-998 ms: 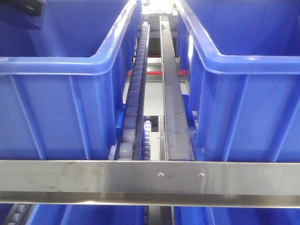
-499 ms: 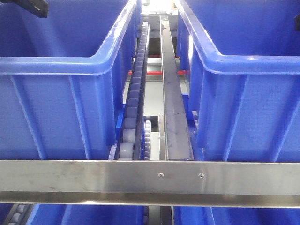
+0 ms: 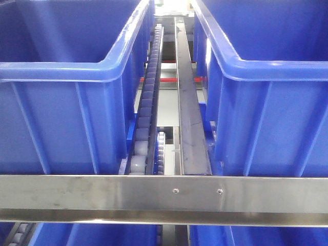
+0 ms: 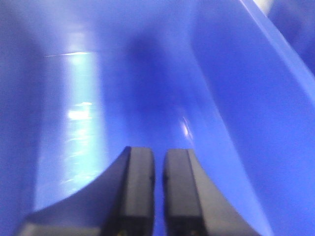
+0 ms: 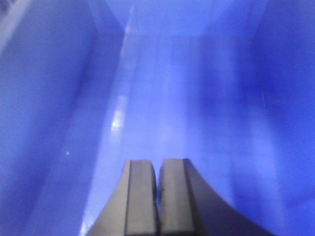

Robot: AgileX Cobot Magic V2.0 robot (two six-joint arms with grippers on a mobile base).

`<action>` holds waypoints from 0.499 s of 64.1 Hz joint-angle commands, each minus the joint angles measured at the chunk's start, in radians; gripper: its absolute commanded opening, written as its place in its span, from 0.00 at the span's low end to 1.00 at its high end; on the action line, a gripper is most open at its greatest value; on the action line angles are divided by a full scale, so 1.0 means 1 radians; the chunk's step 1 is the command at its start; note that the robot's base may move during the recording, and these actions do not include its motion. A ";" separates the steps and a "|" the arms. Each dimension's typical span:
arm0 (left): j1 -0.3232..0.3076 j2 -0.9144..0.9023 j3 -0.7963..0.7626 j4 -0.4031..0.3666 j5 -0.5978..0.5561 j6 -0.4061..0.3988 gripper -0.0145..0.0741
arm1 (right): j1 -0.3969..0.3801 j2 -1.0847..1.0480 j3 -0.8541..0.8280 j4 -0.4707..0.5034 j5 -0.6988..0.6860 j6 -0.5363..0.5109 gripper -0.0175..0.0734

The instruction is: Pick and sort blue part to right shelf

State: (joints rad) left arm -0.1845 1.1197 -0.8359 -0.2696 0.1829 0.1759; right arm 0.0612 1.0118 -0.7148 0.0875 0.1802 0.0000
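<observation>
**Both grippers closed inside blue bins**

Left wrist view: the left gripper (image 4: 158,191) has its fingers nearly pressed together, nothing between them, with the left bin's (image 4: 231,108) blurred floor ahead. Right wrist view: the right gripper (image 5: 158,196) is likewise closed and empty, above the right bin (image 5: 49,98). No view shows the blue part.

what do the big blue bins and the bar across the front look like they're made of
The blue bins look like moulded plastic, semi-glossy, judging by the rounded rims, ribs and soft highlights. The front bar seems brushed metal, probably steel: grey, streaky sheen, with two screws.
</observation>
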 commanded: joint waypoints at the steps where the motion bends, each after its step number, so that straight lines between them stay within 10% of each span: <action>1: 0.029 -0.039 -0.036 -0.027 -0.077 0.000 0.30 | -0.006 -0.026 -0.039 0.005 -0.085 0.000 0.27; 32: 0.160 -0.374 0.184 -0.023 -0.115 0.000 0.30 | -0.063 -0.336 0.197 -0.001 -0.180 0.000 0.25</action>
State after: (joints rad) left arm -0.0253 0.8304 -0.6867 -0.2844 0.1742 0.1759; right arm 0.0042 0.7524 -0.5363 0.0875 0.1259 0.0000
